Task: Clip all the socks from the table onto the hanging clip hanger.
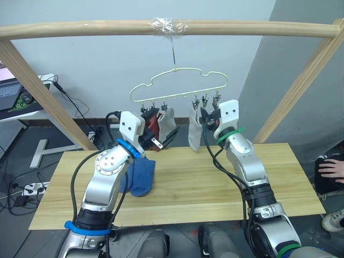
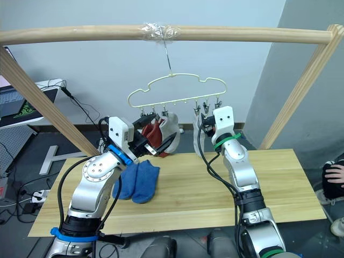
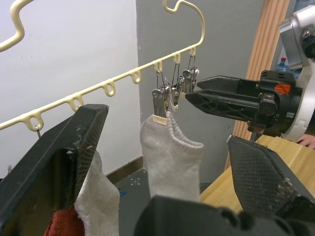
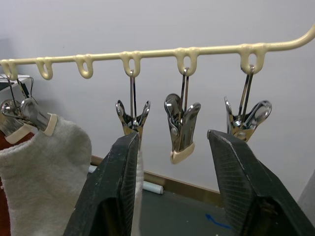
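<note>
1. Our right end effector is half open and holds nothing. An empty clip hangs just in front, between its fingers.
2. Our left end effector is wide open.
3. The blue socks lie flat on the desk, below and closer to our left arm.

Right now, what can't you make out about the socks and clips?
- Red sock: left gripper covers its clip and lower end in the eye views.
- Blue socks on the table: left arm covers part; can't tell one or two in the left eye view.
- Grey sock: right gripper finger hides nearly all in the right wrist view.
- Second red sock: cannot locate.
</note>
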Robot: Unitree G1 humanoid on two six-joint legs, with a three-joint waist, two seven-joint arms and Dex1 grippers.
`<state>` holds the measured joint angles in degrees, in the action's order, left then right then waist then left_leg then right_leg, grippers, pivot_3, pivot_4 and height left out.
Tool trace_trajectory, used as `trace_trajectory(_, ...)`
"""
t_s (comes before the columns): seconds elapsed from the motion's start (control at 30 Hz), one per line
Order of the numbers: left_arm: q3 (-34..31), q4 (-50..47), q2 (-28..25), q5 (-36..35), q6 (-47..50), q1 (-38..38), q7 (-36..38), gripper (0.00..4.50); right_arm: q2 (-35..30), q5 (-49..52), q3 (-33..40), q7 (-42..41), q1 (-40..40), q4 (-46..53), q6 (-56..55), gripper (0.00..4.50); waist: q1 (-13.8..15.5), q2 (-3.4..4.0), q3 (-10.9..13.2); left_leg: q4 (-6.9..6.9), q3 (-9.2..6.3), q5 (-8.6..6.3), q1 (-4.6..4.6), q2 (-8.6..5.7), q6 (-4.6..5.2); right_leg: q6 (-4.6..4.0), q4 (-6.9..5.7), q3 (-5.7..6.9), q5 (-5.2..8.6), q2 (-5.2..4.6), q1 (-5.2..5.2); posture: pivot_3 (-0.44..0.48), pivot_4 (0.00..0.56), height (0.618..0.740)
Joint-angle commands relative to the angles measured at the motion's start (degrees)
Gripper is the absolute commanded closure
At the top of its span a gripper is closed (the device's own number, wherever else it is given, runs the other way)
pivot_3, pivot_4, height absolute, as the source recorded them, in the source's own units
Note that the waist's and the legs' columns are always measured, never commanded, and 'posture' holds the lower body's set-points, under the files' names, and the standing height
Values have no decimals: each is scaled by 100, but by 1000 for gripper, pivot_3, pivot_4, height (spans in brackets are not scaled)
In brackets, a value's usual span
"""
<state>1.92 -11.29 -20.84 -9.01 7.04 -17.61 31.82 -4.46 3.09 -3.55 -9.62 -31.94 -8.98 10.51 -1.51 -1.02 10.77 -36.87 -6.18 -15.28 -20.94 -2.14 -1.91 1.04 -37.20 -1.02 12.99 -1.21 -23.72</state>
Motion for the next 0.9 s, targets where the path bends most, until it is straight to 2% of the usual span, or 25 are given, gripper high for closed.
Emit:
trace_trajectory(0.03, -24, -194, 26, -59, -48, -95, -35, 0, 5, -92, 45, 105, -149, 3, 27, 2185, 1, 0, 0, 0, 0, 0, 0, 0, 0, 0, 0, -1, 0, 0, 0, 48, 155, 740)
trace_trajectory(0.1, -25, -163, 32, -52, -57, -122, -28, 0, 4, -108, 90, 144, -274, -206, 10, 2185, -1, 0, 0, 0, 1, 0, 0, 0, 0, 0, 0, -3, 0, 0, 0, 49, 153, 740)
trace_trajectory(0.2, -35, -166, 30, -43, -53, -129, -28, 0, -10, -129, 111, 170, -444, -442, -71, 2786, -1, 0, 0, -1, 1, 0, 0, -2, 0, -1, 1, -4, 0, 0, 0, 52, 154, 740)
trace_trajectory(0.9, -56, -266, 34, -76, 30, -192, -53, 0, 92, -219, 154, 255, -1224, -1609, -607, 2786, 3, 0, 0, 1, 2, 0, -1, -3, 0, -1, 1, -2, -1, -1, -1, 66, 144, 740)
